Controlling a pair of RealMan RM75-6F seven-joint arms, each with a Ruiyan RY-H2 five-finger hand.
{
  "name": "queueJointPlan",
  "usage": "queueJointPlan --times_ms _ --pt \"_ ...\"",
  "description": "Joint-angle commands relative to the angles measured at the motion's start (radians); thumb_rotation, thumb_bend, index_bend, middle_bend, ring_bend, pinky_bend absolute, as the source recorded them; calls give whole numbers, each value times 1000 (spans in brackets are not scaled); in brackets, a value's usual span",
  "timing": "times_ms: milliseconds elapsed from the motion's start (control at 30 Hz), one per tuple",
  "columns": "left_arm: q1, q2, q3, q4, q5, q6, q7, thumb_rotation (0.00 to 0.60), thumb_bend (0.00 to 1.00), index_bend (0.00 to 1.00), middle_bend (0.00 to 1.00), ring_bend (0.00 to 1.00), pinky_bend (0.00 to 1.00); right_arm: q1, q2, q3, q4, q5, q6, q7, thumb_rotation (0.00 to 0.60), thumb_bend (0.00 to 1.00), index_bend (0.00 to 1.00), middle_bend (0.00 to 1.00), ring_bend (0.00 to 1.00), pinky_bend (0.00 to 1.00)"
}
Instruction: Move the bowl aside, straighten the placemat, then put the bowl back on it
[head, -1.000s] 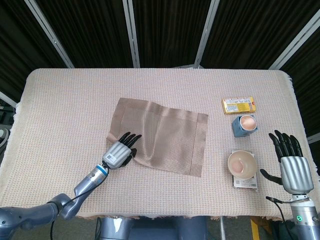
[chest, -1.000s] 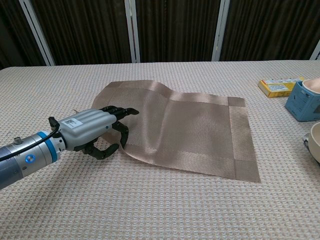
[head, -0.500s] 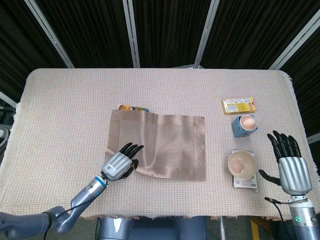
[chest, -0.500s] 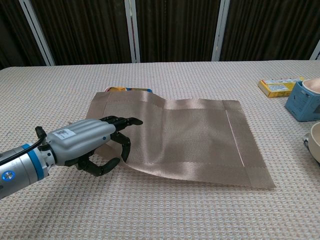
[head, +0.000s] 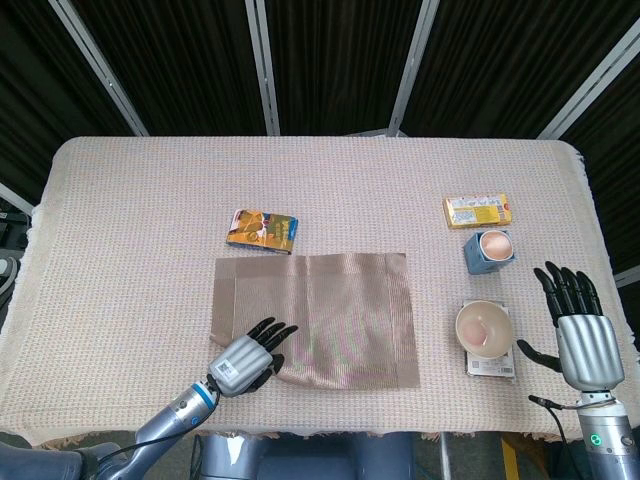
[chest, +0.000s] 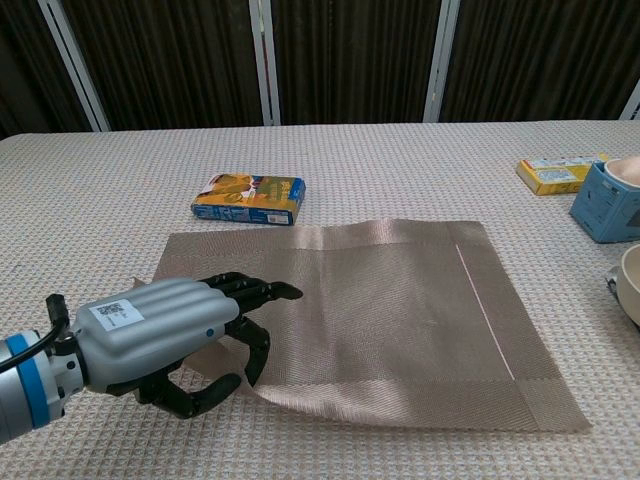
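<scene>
The brown woven placemat (head: 320, 315) lies near the table's front, its edges roughly square to the table. My left hand (head: 245, 362) pinches its near left edge, fingers on top and thumb underneath, as the chest view shows (chest: 170, 335); there the placemat (chest: 400, 310) is lifted in a fold. The pale bowl (head: 484, 327) sits off the mat to the right on a flat whitish box (head: 492, 366); only the bowl's rim (chest: 630, 285) shows in the chest view. My right hand (head: 580, 325) hovers right of the bowl, fingers spread, holding nothing.
An orange and blue packet (head: 263, 230) lies just behind the mat's left part. A blue cup (head: 490, 250) and a yellow box (head: 478, 210) stand behind the bowl. The beige tablecloth (head: 130, 250) covers the table; its front edge is close to my left hand.
My left hand has dragged the placemat toward the front edge and turned it square, uncovering the orange and blue packet. The right hand and bowl have stayed put.
</scene>
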Motion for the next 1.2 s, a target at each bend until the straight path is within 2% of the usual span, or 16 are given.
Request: queueJointPlan --times_ms 33,667,733,800,833,867,900,933,1200 --pt "8 -4 7 -19 -15 -4 20 600 532 650 0 0 0 0 0 0 0 -1 -1 -1 600 0 0 0 0 0" --pt "26 8 28 -59 -22 -4 81 600 524 651 0 0 0 -4 0 5 -1 -4 -2 -2 600 0 0 0 0 0" --pt "27 14 31 -62 -24 -6 80 600 474 584 0 0 0 -4 0 5 -2 -4 -2 -3 600 0 0 0 0 0" --pt "27 20 34 -67 -21 -10 73 600 286 379 0 0 0 -4 0 5 -3 -4 -3 -4 600 0 0 0 0 0" --pt "27 22 35 -68 -18 -10 67 600 145 215 0 0 0 -4 0 5 -2 -4 -4 -5 600 0 0 0 0 0" --pt "29 25 36 -68 -13 -9 56 600 44 88 0 0 0 -4 -1 5 -2 -5 -4 -5 600 0 0 0 0 0" --pt "30 27 37 -69 -9 -7 47 600 10 37 0 0 0 -4 -1 5 -2 -6 -4 -5 600 0 0 0 0 0" --pt "32 31 39 -70 -3 -5 34 600 0 2 0 0 0 -4 -1 5 -2 -7 -4 -5 600 0 0 0 0 0" --pt "58 100 32 -122 43 65 -83 600 0 0 0 0 0 -7 1 5 -4 -11 -1 -3 600 0 0 0 0 0"
